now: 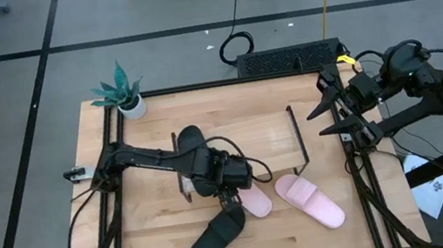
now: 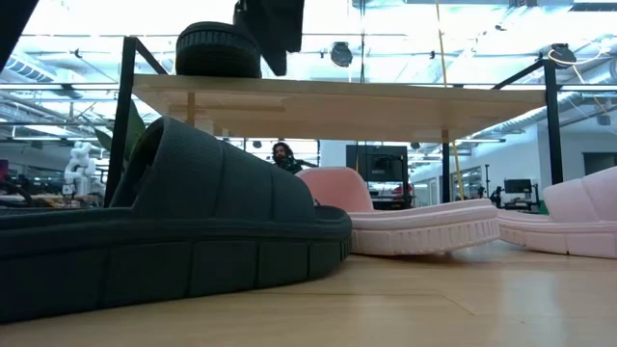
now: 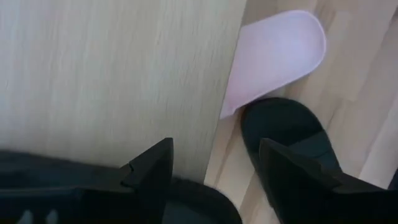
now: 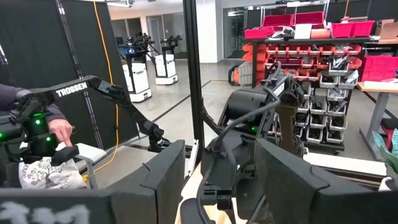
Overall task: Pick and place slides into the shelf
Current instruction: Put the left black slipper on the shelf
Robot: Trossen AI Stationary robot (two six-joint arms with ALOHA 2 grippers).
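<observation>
The shelf (image 1: 250,137) stands mid-table, a light board on a thin black frame. One black slide (image 1: 188,138) lies on its left end, seen on top of the board (image 2: 217,48) in the low view. The other black slide (image 1: 218,234) lies on the table by the near edge, sole down. Two pink slides (image 1: 255,200) (image 1: 310,200) rest on the table right of it. The nearer one (image 3: 280,56) reaches under the board's near edge (image 3: 211,124). My left gripper (image 3: 216,146) hangs open over that near edge, above the table's black slide (image 3: 286,134). My right gripper (image 1: 324,122) waits open at the table's right side.
A potted plant (image 1: 130,98) stands at the far left corner. A black box (image 1: 291,58) and cables lie behind the far edge. A person's hand (image 4: 59,134) shows beyond the table in the right wrist view. Bare tabletop (image 1: 150,231) lies left of the near black slide.
</observation>
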